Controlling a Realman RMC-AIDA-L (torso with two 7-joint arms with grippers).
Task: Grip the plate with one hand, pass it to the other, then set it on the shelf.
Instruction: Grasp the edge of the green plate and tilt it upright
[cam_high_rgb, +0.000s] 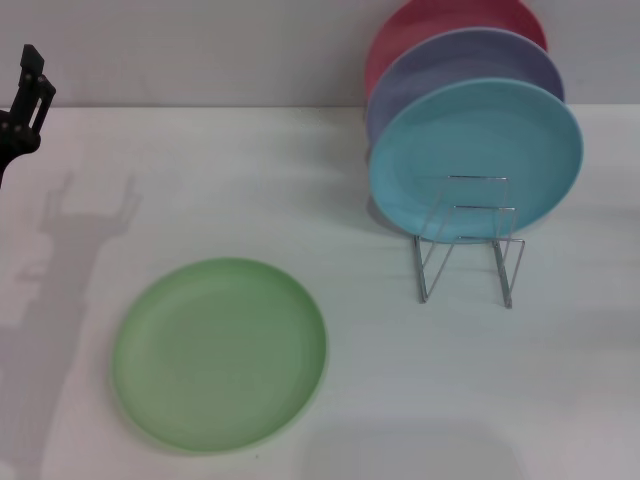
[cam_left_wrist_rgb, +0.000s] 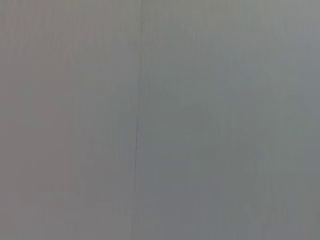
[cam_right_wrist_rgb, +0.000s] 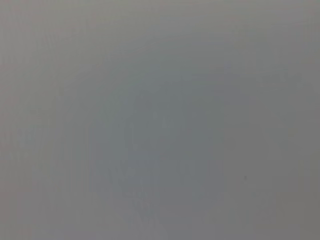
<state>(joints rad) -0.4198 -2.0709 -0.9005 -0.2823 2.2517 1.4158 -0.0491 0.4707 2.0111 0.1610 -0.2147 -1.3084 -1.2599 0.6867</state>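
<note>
The light green plate (cam_high_rgb: 220, 352) lies flat on the white table at the front left. The shelf (cam_high_rgb: 468, 245), a thin silver wire rack, stands at the right, and its front slots hold nothing. My left gripper (cam_high_rgb: 27, 82) hangs high at the far left edge of the head view, well away from the plate. Only one black finger shows, but its shadow on the table has two prongs spread apart. My right gripper is out of view. Both wrist views show only a plain grey surface.
A turquoise plate (cam_high_rgb: 480, 150), a lavender plate (cam_high_rgb: 470, 62) and a red plate (cam_high_rgb: 440, 22) stand upright in the rack's rear slots. Bare white table (cam_high_rgb: 400, 380) lies between the green plate and the rack.
</note>
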